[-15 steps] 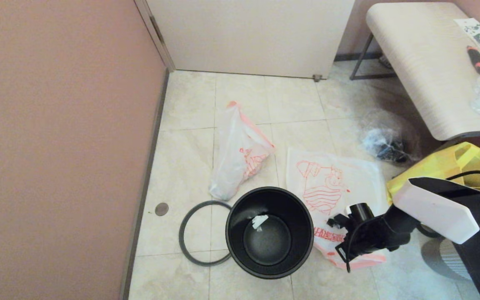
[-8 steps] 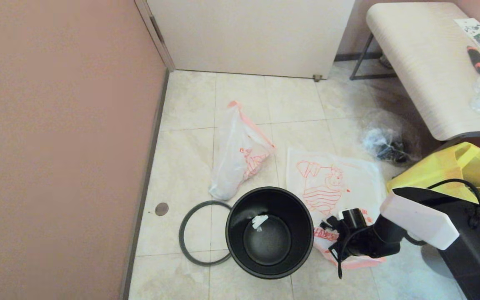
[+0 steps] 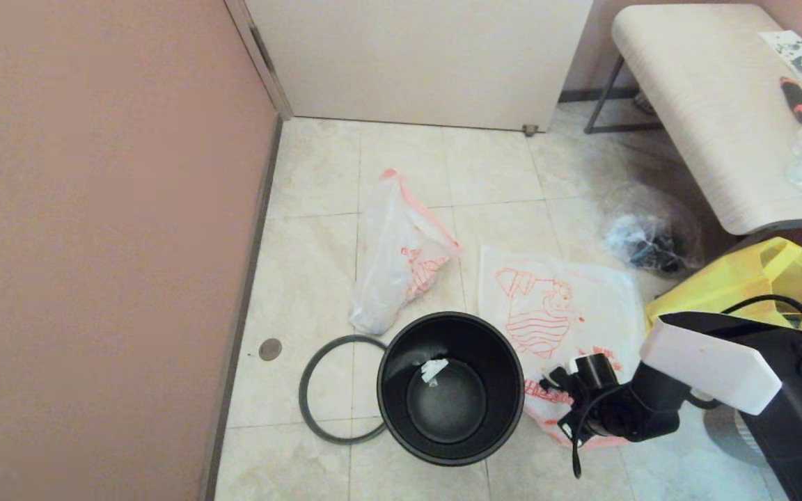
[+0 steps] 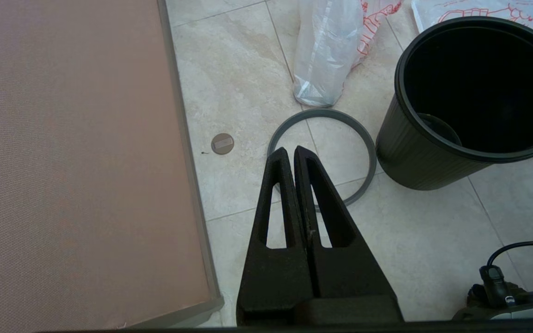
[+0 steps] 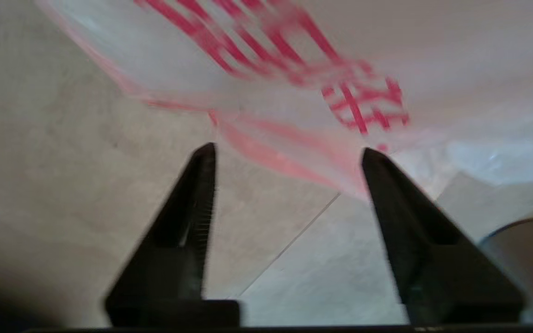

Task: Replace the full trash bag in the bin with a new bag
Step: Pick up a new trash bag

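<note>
On the floor: one bin (image 3: pixel 450 387), one new bag (image 3: pixel 554 306), one full trash bag (image 3: pixel 401 257).

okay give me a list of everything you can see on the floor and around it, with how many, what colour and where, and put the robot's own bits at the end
full trash bag: one, translucent white with pink-orange rim, on the floor behind the bin
bin: one, black, upright on the floor, unlined, a white scrap inside
grey ring: one, flat on the floor beside the bin
new bag: one, white with red drawing, flat on the floor on the bin's other side
clear bag: one, dark lumps inside, by the bench
yellow tote: one, beside the bench
bench: one, pale, far right
left pincer: shut, parked out of the head camera's view
right pincer: open, over the new bag's pink edge
</note>
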